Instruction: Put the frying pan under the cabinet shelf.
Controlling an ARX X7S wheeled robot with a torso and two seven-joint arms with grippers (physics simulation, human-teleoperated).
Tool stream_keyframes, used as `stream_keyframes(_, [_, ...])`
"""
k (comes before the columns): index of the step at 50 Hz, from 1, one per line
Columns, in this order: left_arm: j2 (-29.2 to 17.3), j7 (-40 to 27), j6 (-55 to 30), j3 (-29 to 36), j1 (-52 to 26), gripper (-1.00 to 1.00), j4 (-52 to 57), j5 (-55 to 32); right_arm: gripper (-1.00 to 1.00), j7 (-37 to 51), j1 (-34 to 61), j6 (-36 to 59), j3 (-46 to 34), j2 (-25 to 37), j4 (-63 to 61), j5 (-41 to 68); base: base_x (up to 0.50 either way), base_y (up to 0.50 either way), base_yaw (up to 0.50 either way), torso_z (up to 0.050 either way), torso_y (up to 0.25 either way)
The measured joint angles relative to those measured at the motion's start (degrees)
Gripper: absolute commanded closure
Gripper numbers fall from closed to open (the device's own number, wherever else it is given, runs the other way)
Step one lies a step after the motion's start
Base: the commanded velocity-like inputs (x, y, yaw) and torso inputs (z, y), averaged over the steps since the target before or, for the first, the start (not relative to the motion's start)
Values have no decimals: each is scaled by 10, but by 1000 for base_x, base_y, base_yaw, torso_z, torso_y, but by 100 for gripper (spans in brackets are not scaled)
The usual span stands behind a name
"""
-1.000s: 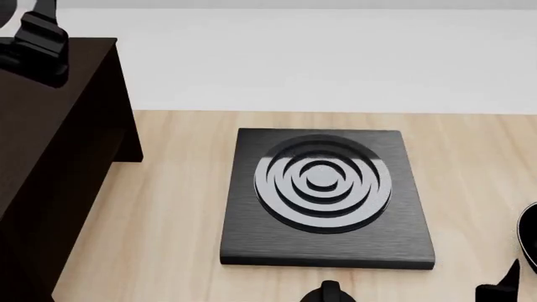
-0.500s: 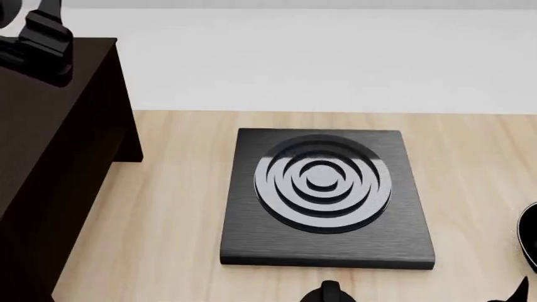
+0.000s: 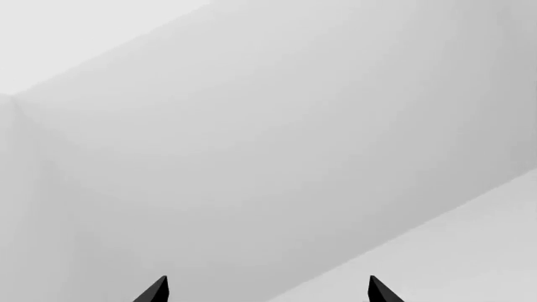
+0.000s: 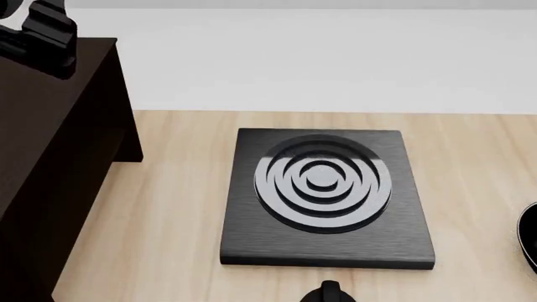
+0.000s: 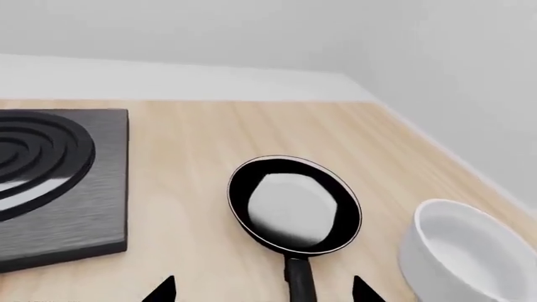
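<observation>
The frying pan lies on the light wood table, glossy black with a pale sheen inside, its short handle pointing toward my right gripper. That gripper is open, and the handle's end runs between its two fingertips without touching them. In the head view only the pan's rim shows at the right edge. The cabinet shelf is a big dark brown box at the left. My left gripper is open and empty, facing bare white walls; its arm hangs above the cabinet's top.
A square black burner plate with concentric rings sits mid-table between cabinet and pan. A white round pot stands close beside the pan, near the table's right edge. A white wall runs behind the table.
The right gripper's tip has dropped out of the head view's lower right corner. The left arm above the cabinet has shifted slightly up and right.
</observation>
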Motion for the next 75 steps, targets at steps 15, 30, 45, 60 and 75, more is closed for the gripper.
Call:
stream_keyframes(15, [5,-1,-11,11,-22,-100,0,-1,-100,-24,-12,-34,6,-1,52,-19,0,0,0,0,0])
stream_keyframes(30, [12,0,-24,26,-57,-100,-4,-1,-100,-45,8,-60,-10,8,116,-37,0,0,0,0,0])
stream_keyframes(45, [20,-1,-40,38,-92,-100,-6,-2,-100,-70,41,-96,-47,12,198,-65,0,0,0,0,0])
stream_keyframes(60, [25,-1,-54,46,-124,-100,-5,-3,-100,-95,66,-129,-76,10,275,-86,0,0,0,0,0])
stream_keyframes(75, [26,-2,-59,51,-138,-100,-5,-3,-100,-115,76,-161,-83,9,343,-101,0,0,0,0,0])
